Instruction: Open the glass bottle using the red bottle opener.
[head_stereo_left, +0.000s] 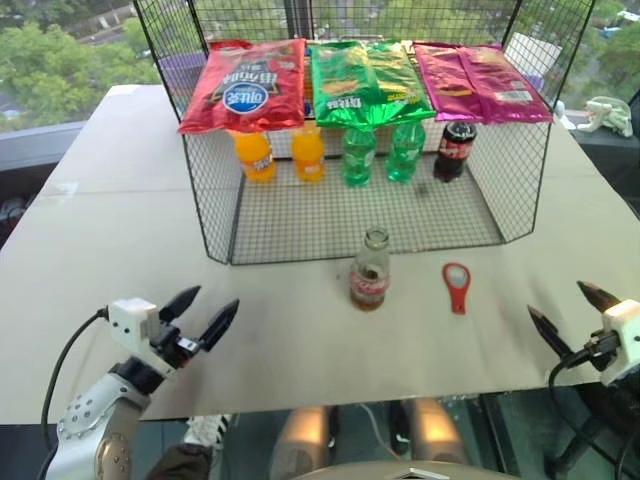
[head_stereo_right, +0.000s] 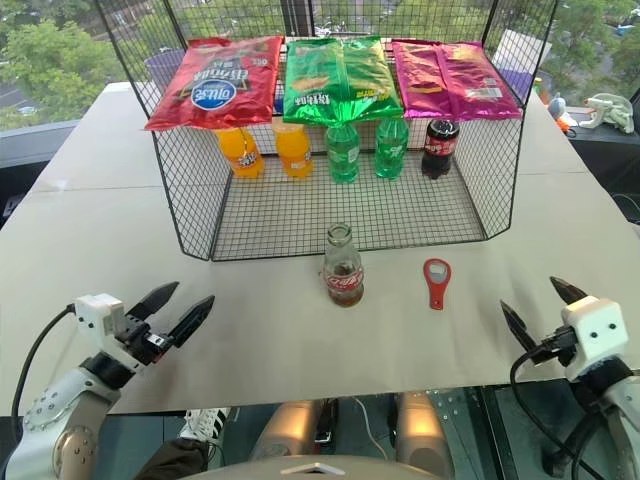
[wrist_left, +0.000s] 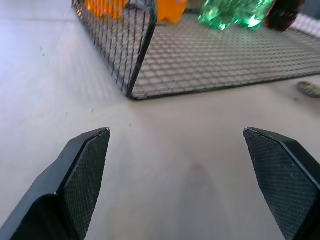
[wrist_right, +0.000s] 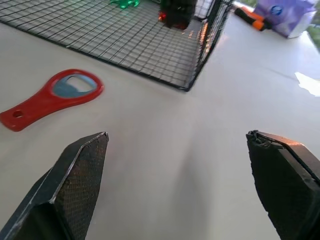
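Wide pale desk (head_stereo_left: 120, 230), flat and matte, carries everything. At its far side sits a black wire-mesh rack (head_stereo_left: 365, 215) with three crisp bags on top and orange, green and dark plastic bottles inside.

Small clear glass cola bottle (head_stereo_left: 370, 270), red label, dark liquid low in it, stands upright on the desk just in front of the rack's front edge, about centre. It appears uncapped or with a pale cap; cannot tell which.

Flat red bottle opener (head_stereo_left: 456, 286) with ring head lies on the desk just to the bottle's right, apart from it, head toward the rack.

Left gripper (head_stereo_left: 198, 316) hovers near the desk's front left, fingers spread wide, empty. Right gripper (head_stereo_left: 573, 317) hovers at front right, fingers wide, empty. Both well apart from the task things.

Risks, as judged:
- Bottle is slim and tall; a sideways nudge from the left gripper could tip it against the mesh.
- Opener lies flat; fingers may skate over it or push it away rather than pinch it.
- Levering without a firm hold on the bottle could spill it.
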